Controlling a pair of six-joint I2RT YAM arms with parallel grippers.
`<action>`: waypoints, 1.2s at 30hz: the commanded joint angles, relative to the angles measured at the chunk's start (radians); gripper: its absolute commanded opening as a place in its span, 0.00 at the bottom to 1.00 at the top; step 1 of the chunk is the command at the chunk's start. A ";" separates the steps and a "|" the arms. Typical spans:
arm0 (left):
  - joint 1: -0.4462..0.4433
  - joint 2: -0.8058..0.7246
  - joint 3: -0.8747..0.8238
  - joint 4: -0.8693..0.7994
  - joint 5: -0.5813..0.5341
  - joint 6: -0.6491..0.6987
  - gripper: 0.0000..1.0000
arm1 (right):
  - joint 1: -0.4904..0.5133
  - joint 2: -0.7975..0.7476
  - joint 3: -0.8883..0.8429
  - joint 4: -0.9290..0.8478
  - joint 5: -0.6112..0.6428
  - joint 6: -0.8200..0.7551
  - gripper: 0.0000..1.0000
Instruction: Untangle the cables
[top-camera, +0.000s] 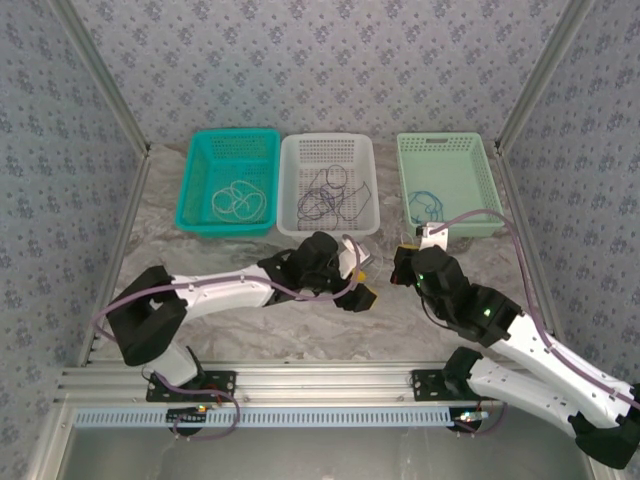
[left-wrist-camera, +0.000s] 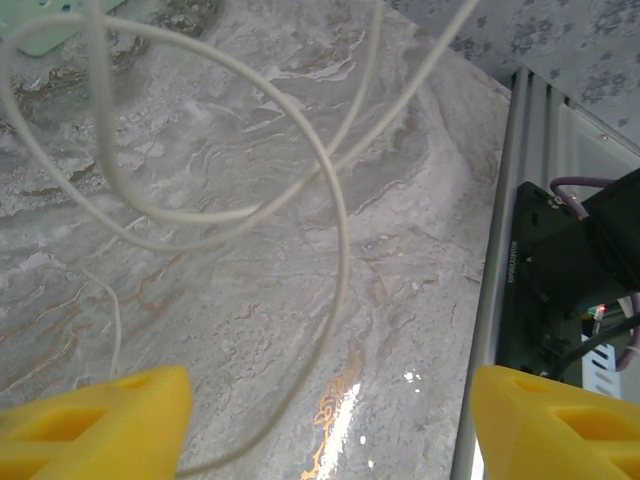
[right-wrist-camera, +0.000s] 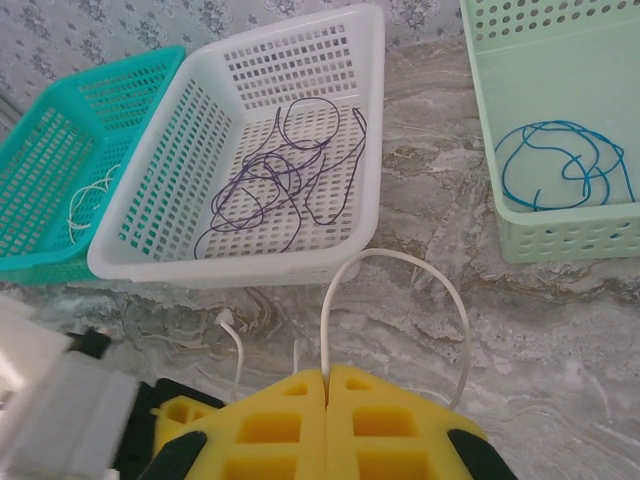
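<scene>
Right fingers (right-wrist-camera: 290, 410) clamped tight at lower centre, pinching the whitish cable (right-wrist-camera: 400, 255), which arches just above. Left fingers (left-wrist-camera: 100, 420) spread wide at the bottom corners, gripping nothing, the whitish cable looping over the bench (left-wrist-camera: 230, 300). Dark cables (right-wrist-camera: 270, 180) sit in the white basket (right-wrist-camera: 372, 120), upper centre.

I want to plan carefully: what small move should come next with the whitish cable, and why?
Probably close the left pincer on the whitish cable looping before it. The right pincer is shut on this cable, the left stands open; two grips could spread the loops.
</scene>
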 joint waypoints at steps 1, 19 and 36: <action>-0.011 0.039 0.065 -0.003 -0.050 0.014 0.70 | 0.008 -0.016 0.008 0.016 0.010 0.039 0.00; 0.103 -0.074 -0.013 0.086 0.011 -0.161 0.00 | 0.007 -0.023 -0.063 -0.245 0.193 0.067 0.00; 0.188 -0.126 -0.035 0.128 0.064 -0.299 0.00 | 0.006 -0.015 -0.167 -0.122 -0.115 -0.145 0.02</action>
